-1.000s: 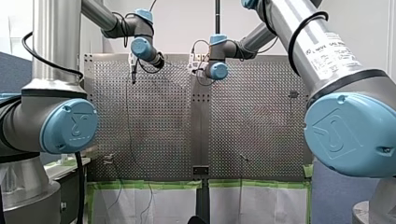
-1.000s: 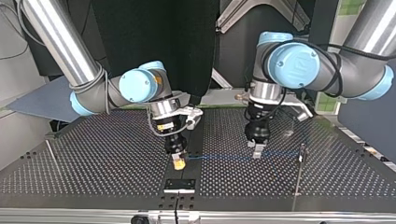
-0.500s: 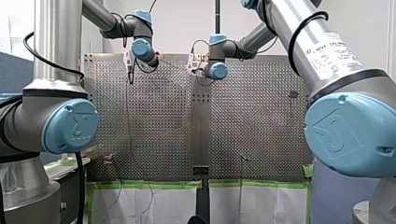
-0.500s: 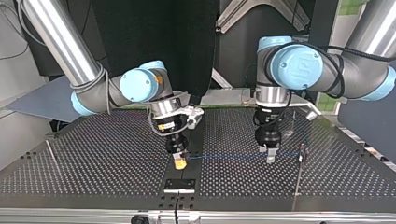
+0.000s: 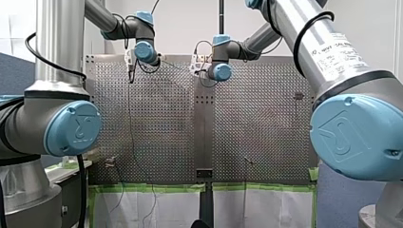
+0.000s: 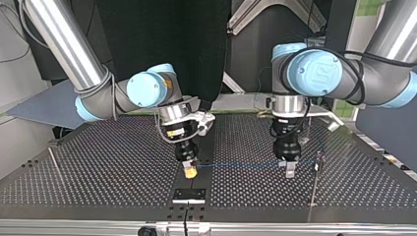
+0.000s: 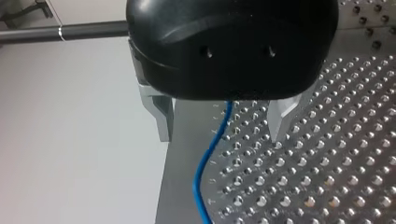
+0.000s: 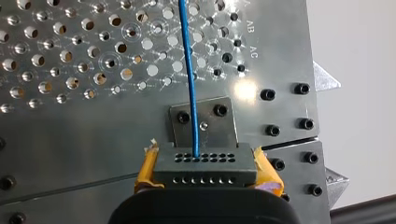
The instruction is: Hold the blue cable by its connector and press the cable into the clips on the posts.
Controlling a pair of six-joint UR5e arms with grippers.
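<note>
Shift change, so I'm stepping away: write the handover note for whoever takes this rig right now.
Right end effector: shut on the connector, yellow pads either side.
Left end effector: open, metal fingers straddling the blue cable without pinching it.
Cable runs from the connector over the perforated table toward the thin post at the top view's right; seating in its clip cannot be told.
Done: connector held. To do: press cable into the clips; the other post, at the top view's left, has no cable.
</note>
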